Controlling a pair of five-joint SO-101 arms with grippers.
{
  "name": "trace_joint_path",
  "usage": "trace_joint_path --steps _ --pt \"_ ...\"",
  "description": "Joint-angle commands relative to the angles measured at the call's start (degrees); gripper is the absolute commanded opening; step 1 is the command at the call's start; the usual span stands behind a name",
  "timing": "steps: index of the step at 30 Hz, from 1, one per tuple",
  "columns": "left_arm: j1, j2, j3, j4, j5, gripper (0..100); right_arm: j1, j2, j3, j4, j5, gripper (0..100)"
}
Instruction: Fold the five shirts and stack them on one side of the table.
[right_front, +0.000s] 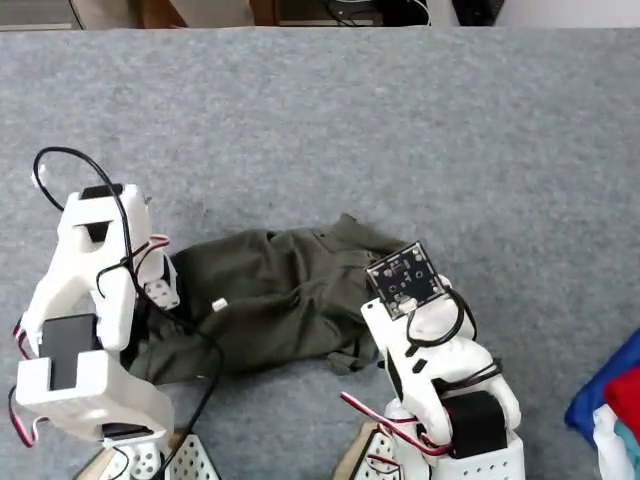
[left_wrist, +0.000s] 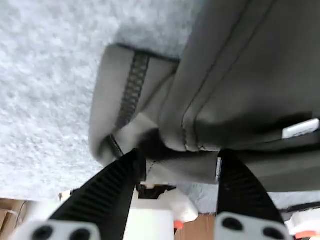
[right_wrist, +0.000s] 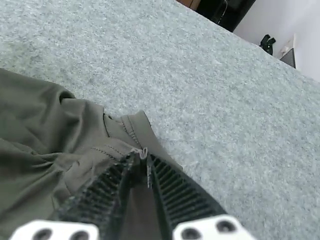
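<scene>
**Olive shirt crumpled between the two arms**

The shirt (right_front: 280, 300) lies bunched on the grey bench (right_front: 400, 120), at the lower centre of the high view. Its white tag (right_front: 219, 304) shows near its left end.

The left arm (right_front: 85, 300) stands at the lower left of that view, its tip over the shirt's left edge. In the left wrist view, the left jaws are spread wide. A thick fold of the shirt (left_wrist: 240, 90) sits between them, and a stitched hem curls up beside it.

The right arm (right_front: 440, 380) stands at the lower right of centre, its wrist over the shirt's right end. The right jaws are clenched on a seamed edge of the shirt (right_wrist: 45, 130), with cloth pinched at their tips.

A pile (right_front: 610, 410) of blue, red and pale clothes sits at the lower right edge, well apart from the shirt.
</scene>
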Motion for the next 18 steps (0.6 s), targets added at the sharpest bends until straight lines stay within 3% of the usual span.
trace_joint_path --steps 1,13,18 --pt "0.6 -0.2 -3.3 -2.3 1.2 23 -0.9 -0.5 0.0 -1.4 0.1 0.4" --pt "1.1 -0.1 3.6 -11.0 1.2 22 -0.9 -0.6 0.1 -1.4 0.1 0.4" --pt "1.1 -0.1 4.8 -13.6 1.3 8 -0.9 -0.6 0.1 -1.4 0.1 0.4"
